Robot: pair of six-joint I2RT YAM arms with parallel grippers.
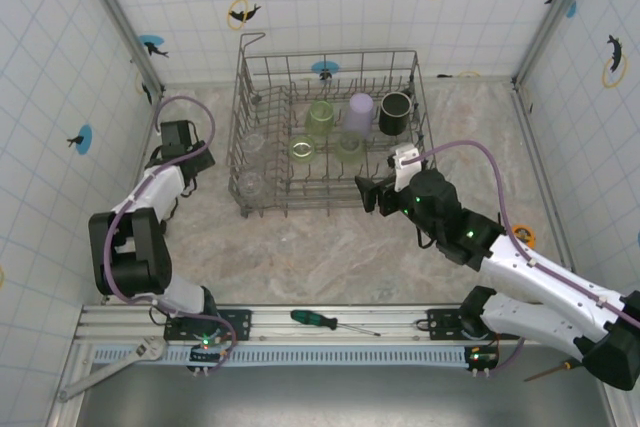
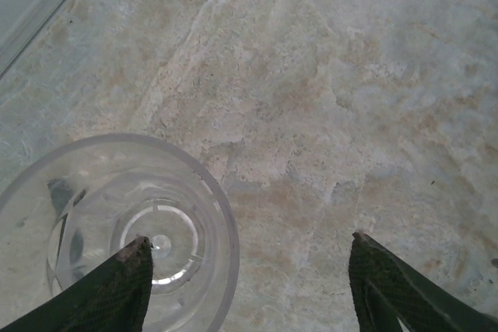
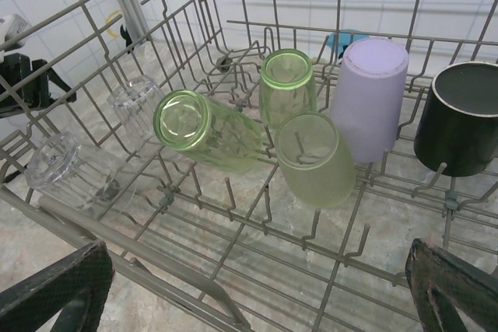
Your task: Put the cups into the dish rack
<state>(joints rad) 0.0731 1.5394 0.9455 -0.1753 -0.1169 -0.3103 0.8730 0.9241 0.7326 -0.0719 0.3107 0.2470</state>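
The grey wire dish rack (image 1: pixel 262 87) stands at the table's middle back. In it are three green cups (image 3: pixel 206 130) (image 3: pixel 286 83) (image 3: pixel 315 157), a lilac cup (image 3: pixel 372 95), a black mug (image 3: pixel 463 118) and two clear cups (image 3: pixel 136 103) (image 3: pixel 74 169). My right gripper (image 3: pixel 257 246) hovers open over the rack's near rim (image 3: pixel 148 270), holding nothing. Left of the rack, my left gripper (image 2: pixel 249 237) points down at an upright clear cup (image 2: pixel 117 231) on the table. One finger (image 2: pixel 117 285) is over the cup's mouth, the other (image 2: pixel 397 285) is far outside it, with the cup's wall between them and jaws apart.
A green-handled screwdriver (image 1: pixel 325 320) lies on the front rail and a wrench (image 1: pixel 115 362) at the front left. Tiled walls close in the left, back and right. Bare marbled table (image 1: pixel 330 257) lies between the rack and the arm bases.
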